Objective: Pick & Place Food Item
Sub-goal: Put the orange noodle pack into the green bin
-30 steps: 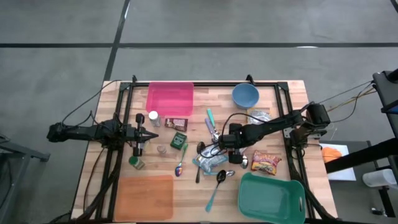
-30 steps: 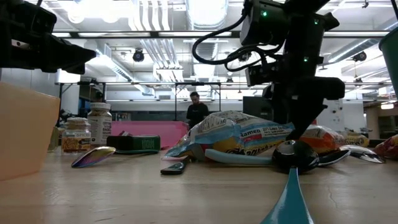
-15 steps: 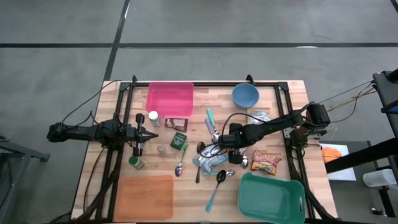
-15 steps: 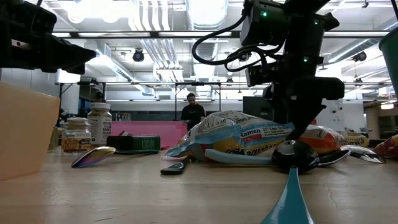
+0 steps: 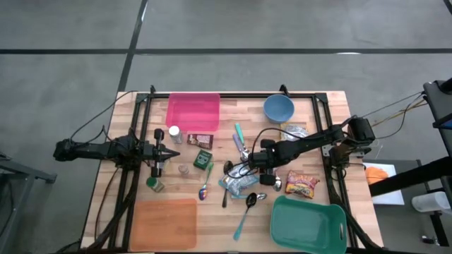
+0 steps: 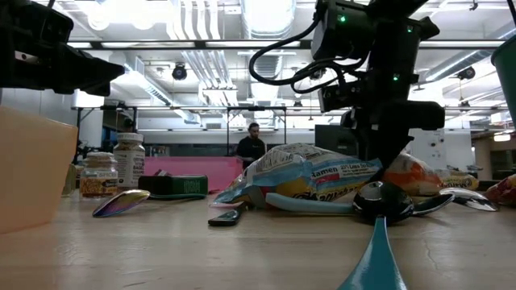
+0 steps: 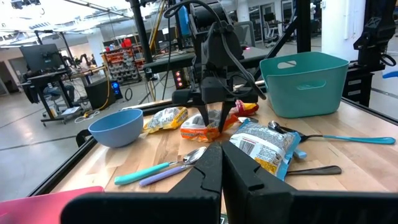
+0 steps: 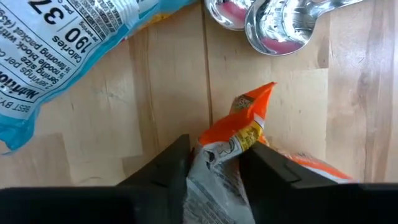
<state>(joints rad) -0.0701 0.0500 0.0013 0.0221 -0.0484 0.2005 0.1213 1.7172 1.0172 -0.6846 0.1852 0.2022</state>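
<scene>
An orange and silver snack packet point(image 8: 239, 134) lies on the wooden table point(image 5: 212, 169) right of the middle, beside a blue noodle packet point(image 5: 239, 185). My right gripper point(image 8: 214, 154) points steeply down over the orange packet point(image 7: 200, 130) and is shut on it. In the high view the gripper point(image 5: 264, 163) hides this packet. My left gripper point(image 7: 221, 163) is shut and empty. It hovers level over the table's left side point(image 5: 175, 150). My right gripper pinches the orange packet's crumpled end point(image 8: 219, 149) between its two fingers point(image 8: 268, 167). The fingers come from above, slanting steeply down. The foil bunches up between them. The rest of the packet point(image 8: 314, 165) lies on the table.
Two metal spoons point(image 8: 273, 25) lie just beyond the packet. A red packet point(image 5: 302, 183) and a green bin point(image 5: 308, 224) are at the near right. A blue bowl point(image 5: 279, 108) and pink tray point(image 5: 193, 111) stand at the far edge. An orange bin point(image 5: 164, 223) and small jars point(image 5: 174, 132) sit left.
My right gripper has kept its place and drawn its fingers together on the orange packet. In the low view, the packet's end beside the fingers has bunched up.
</scene>
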